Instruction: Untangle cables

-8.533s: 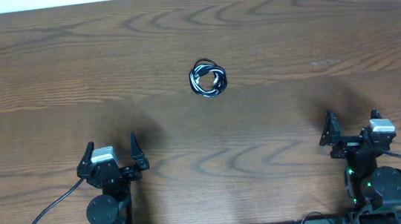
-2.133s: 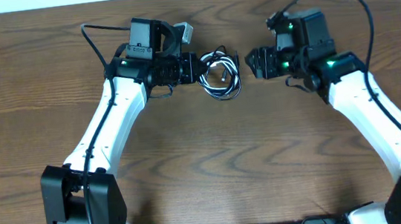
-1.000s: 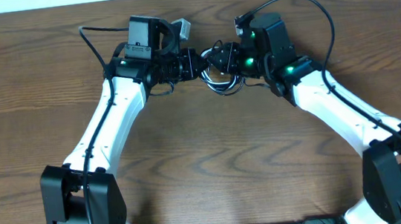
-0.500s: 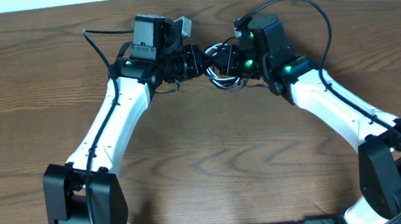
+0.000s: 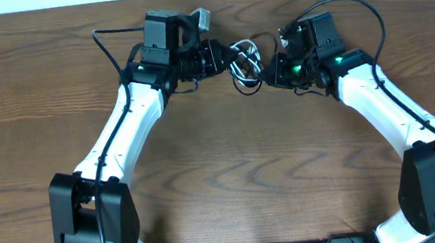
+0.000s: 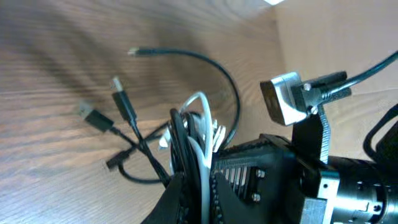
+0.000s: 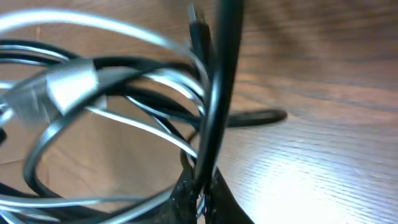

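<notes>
In the upper middle of the overhead view, the left gripper point(image 5: 221, 57) has its jaws clenched on the bunch of cables point(image 5: 245, 62). It pinches the white cable point(image 6: 200, 106) and the black cable point(image 6: 231, 99) together. Small plug ends point(image 6: 121, 99) stick out loose to the left in the left wrist view. The bunch sits between the two arms, over the brown table point(image 5: 224, 185), and I cannot tell if it touches the wood. Just to the right, the right gripper point(image 5: 274, 71) has its jaws clenched on one black strand. The loops look mixed up, so the job has only begun. I think the best way is to hold the left side steady and pull the right side away slowly. If the loops get tight, it should stop and grab another spot, or the knot may get worse.
</notes>
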